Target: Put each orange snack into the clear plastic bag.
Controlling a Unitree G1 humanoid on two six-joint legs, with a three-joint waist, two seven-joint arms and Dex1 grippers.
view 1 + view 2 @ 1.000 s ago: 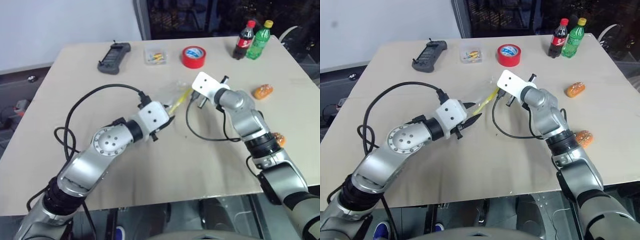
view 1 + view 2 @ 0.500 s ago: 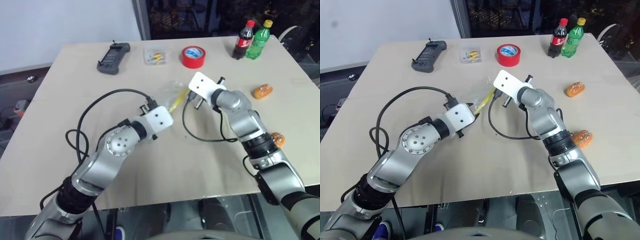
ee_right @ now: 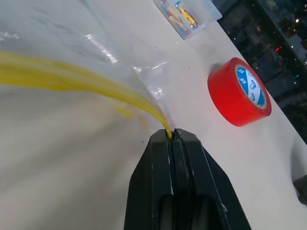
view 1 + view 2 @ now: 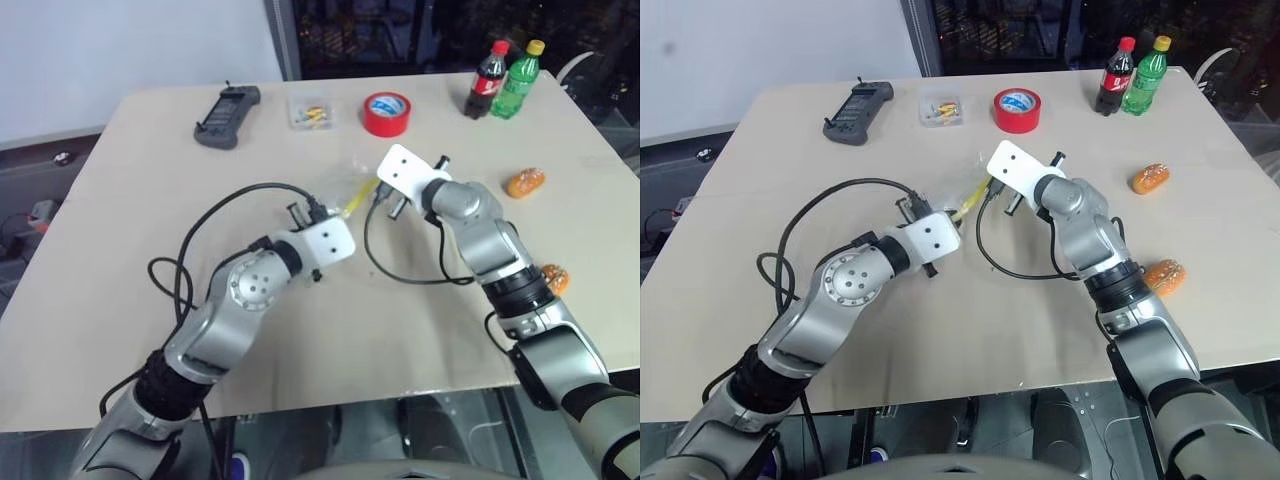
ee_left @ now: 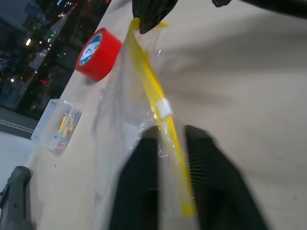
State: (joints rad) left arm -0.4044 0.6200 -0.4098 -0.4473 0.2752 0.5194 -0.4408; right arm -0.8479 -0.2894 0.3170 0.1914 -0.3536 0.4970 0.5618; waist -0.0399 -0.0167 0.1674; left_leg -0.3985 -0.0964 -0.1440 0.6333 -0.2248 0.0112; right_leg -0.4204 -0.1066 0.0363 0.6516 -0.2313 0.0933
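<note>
One clear plastic bag (image 5: 139,120) is seen near the middle of the head views, just above centre, stretched between the two grippers by its yellow seal strip (image 5: 158,103). The left gripper (image 5: 170,139) is closing on the strip near one end, with one black finger on each side of it. The right gripper (image 3: 172,139) is pressed shut on the other end of the strip, the yellow edge emerging from between its fingertips.

Two orange snacks are counted on the table (image 4: 330,350), both outside the bag. One snack (image 4: 525,183) lies at the right of the frame, at about the height of the bag, well apart from it. The second snack (image 4: 1165,276) lies lower at the right, just beside the right forearm.

Along the upper edge of the table, one black handset (image 4: 227,116) is seen at upper left, one small clear box (image 4: 311,110) of coloured bits beside it, one red tape roll (image 4: 387,113) at upper centre, and two bottles at upper right: a dark one with a red cap (image 4: 487,80) and a green one with a yellow cap (image 4: 518,79), standing upright and touching.
</note>
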